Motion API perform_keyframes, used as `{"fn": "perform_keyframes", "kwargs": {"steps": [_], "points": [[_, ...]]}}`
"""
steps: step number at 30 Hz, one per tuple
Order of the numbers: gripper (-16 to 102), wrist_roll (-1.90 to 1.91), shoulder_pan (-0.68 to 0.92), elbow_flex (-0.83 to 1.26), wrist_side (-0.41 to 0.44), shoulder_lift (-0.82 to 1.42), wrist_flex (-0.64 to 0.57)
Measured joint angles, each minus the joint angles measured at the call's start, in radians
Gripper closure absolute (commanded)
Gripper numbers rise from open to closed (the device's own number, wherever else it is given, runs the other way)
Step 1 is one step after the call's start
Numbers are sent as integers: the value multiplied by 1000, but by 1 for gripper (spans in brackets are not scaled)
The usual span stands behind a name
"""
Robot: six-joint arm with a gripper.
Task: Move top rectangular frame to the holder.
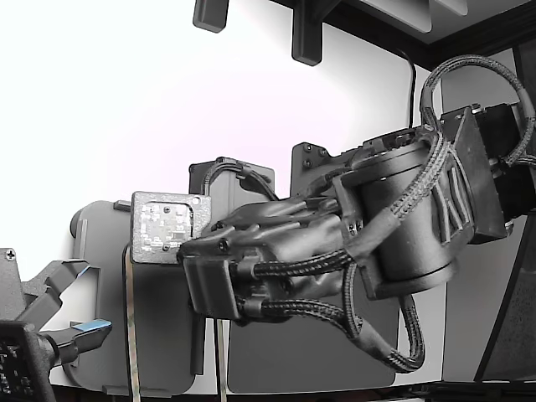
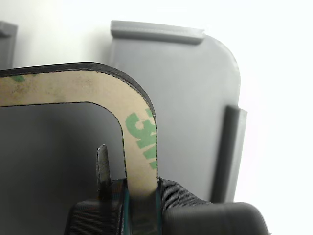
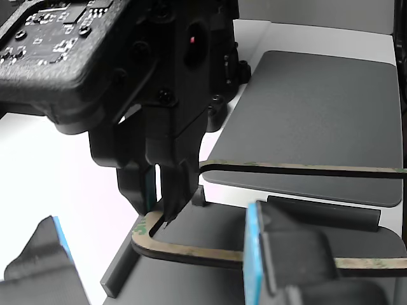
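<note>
The gripper (image 2: 131, 196) has its jaws pinched on one short side of the top rectangular frame (image 2: 139, 112), a thin, flat, tan ring with green print, held over the holder (image 2: 190, 98) near the white counter's (image 3: 51, 165) edge. With so thin an edge grip, the floppy ring could sag or twist and catch the smooth grey holder's raised tabs rather than seat inside them.

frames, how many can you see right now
1: the frame, pinched on one short side by the gripper over the holder. More could be hidden behind the arm.
</note>
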Motion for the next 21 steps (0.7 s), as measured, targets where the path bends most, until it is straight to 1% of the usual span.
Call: {"fn": "perform_keyframes", "kwargs": {"steps": [3,8,14,21], "points": [[96,20,-17,-15,23,-32,0],[96,31,-41,-58,25,-77,0],[96,21,-66,-63,-6,-84,0],[96,20,-83,-38,-8,-97,0]]}}
